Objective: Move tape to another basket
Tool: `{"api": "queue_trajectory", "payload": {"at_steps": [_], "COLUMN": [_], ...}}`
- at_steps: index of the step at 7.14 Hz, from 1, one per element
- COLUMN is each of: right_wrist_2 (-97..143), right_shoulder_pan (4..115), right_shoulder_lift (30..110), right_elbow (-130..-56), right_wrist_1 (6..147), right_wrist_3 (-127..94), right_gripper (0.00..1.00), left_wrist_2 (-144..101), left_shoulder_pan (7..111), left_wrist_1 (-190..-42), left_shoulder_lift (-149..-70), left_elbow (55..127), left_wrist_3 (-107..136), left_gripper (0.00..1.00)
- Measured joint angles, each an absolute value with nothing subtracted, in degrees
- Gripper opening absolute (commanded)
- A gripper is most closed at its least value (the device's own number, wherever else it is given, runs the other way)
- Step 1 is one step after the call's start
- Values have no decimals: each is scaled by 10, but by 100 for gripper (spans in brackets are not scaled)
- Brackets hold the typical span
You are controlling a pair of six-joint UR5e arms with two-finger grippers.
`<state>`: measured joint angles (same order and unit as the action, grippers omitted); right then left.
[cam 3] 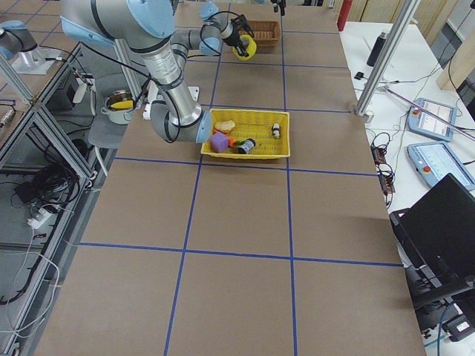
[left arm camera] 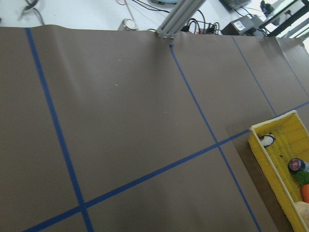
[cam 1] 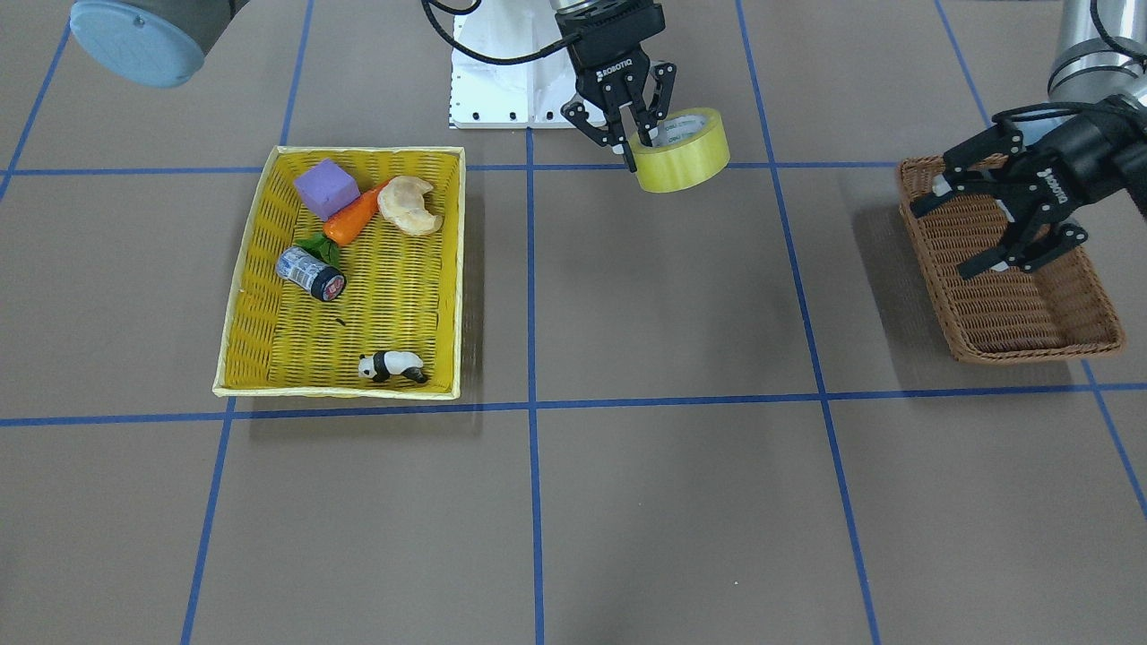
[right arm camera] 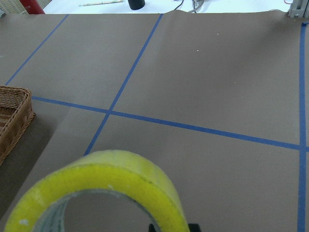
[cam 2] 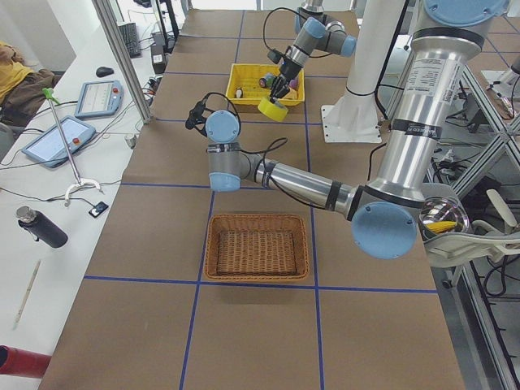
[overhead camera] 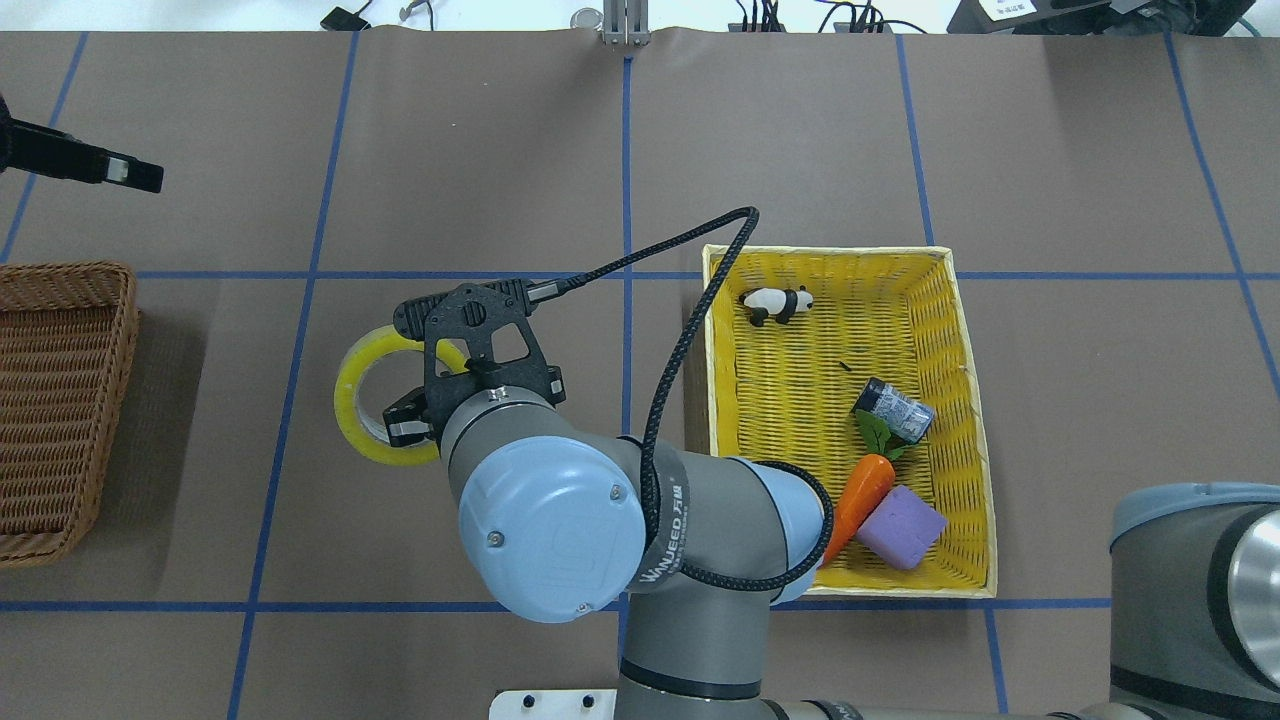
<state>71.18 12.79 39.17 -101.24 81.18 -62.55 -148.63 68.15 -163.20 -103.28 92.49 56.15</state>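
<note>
The tape (cam 1: 685, 159) is a yellowish roll held off the table between the two baskets. My right gripper (cam 1: 638, 148) is shut on its wall, one finger inside the core. The roll also shows in the overhead view (overhead camera: 352, 412) and fills the bottom of the right wrist view (right arm camera: 106, 179). The brown wicker basket (cam 1: 1013, 309) sits at the table's end on my left, also in the overhead view (overhead camera: 60, 400), and holds nothing I can see. My left gripper (cam 1: 954, 237) is open and empty, raised near that basket.
A yellow woven basket (cam 1: 385, 305) on my right side holds a purple block (cam 1: 326, 188), a carrot (cam 1: 354, 218), a croissant (cam 1: 409, 205), a small can (cam 1: 310, 273) and a panda figure (cam 1: 392, 366). Blue tape lines grid the brown table.
</note>
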Motion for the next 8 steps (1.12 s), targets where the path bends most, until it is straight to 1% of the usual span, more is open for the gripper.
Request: {"api": "queue_trajectory", "payload": {"at_steps": [3,6,8], "right_wrist_2": [710,730,764], "right_shoulder_pan": [134,183,232], "right_shoulder_lift": [379,376,374], "right_elbow": [-997,-981,-956], "right_wrist_1": [798,795,793], "right_wrist_3": [-627,-621,-617], "right_gripper": [0,0,0], "left_wrist_2": [-1486,-1486,-1485], "left_shoulder_pan": [612,596,589], "left_wrist_1": [-1655,-1658,-1653], "left_shoulder_lift": [-1042,-1045,-1063], "left_elbow": [946,947,936], "left_wrist_3": [563,563,563], "left_gripper": [97,97,97]}}
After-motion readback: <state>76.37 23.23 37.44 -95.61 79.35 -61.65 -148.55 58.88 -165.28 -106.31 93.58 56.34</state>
